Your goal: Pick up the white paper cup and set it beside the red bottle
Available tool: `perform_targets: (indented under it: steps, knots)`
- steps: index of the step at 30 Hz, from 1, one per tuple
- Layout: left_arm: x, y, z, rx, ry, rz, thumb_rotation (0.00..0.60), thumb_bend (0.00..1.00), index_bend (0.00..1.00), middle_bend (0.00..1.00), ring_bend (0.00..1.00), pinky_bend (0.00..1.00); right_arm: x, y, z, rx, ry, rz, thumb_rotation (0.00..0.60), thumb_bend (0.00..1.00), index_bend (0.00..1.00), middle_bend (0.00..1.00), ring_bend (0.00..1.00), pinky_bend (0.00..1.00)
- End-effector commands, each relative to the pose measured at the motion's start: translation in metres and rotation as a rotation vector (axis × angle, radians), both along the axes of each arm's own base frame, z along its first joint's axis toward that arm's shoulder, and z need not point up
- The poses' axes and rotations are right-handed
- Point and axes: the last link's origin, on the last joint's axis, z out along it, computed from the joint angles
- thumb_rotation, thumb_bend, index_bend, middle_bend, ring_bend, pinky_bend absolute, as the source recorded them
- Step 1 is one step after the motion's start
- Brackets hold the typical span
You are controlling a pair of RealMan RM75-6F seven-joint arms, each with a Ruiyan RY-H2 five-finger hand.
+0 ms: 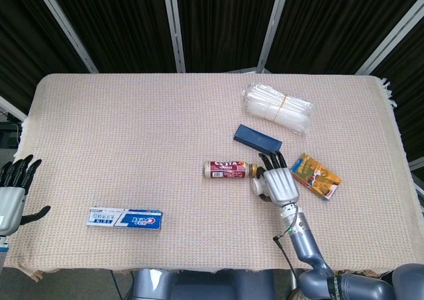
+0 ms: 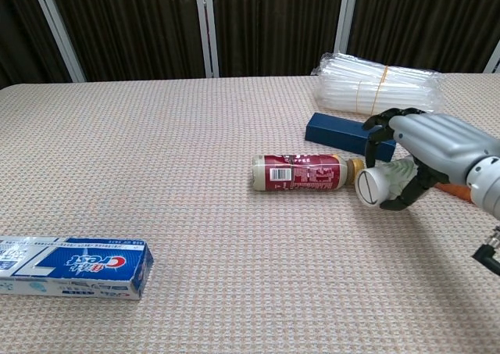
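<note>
The bench (image 1: 132,128) under its beige woven cloth lies wide and bare across much of the left and middle, with open cloth running out to the far edge and to the left edge; most of my things crowd the right half. My left hand (image 1: 12,187) hangs off the left edge, fingers spread and holding nothing, well apart from the blue-and-white toothpaste box (image 2: 72,266) near the front edge. My right hand (image 2: 426,147) wraps the white paper cup with a green leaf print (image 2: 380,184), fingers curled over its top and thumb under it, the cup tipped on its side with its base facing the chest camera. The cup sits just beside the capped end of the red plastic bottle with a tan cap (image 2: 306,172), which lies on its side. Behind my hand lies a dark blue flat box (image 2: 337,132), further back a clear bundle of plastic sleeves (image 2: 379,88), and to the right an orange snack packet (image 1: 318,175).
</note>
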Motion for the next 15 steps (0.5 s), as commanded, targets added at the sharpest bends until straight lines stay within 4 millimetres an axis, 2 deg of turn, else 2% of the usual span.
perform_targets:
  steps: [1, 7, 15]
  knots:
    - [0.000, 0.000, 0.000, 0.001, 0.001, 0.000, 0.600, 0.10, 0.00, 0.00, 0.00, 0.00, 0.015, 0.001, 0.005, 0.087, -0.335, -0.160, 0.600, 0.13, 0.51, 0.16, 0.00, 0.00]
    - [0.000, 0.000, 0.000, 0.002, 0.002, 0.000, 0.600, 0.09, 0.00, 0.00, 0.00, 0.00, 0.019, -0.005, 0.001, 0.129, -0.580, -0.280, 0.600, 0.13, 0.51, 0.16, 0.00, 0.00]
    - [0.000, 0.000, 0.000, 0.002, 0.004, -0.001, 0.600, 0.09, 0.00, 0.00, 0.00, 0.00, 0.018, -0.013, -0.007, 0.096, -0.710, -0.340, 0.600, 0.12, 0.51, 0.16, 0.00, 0.00]
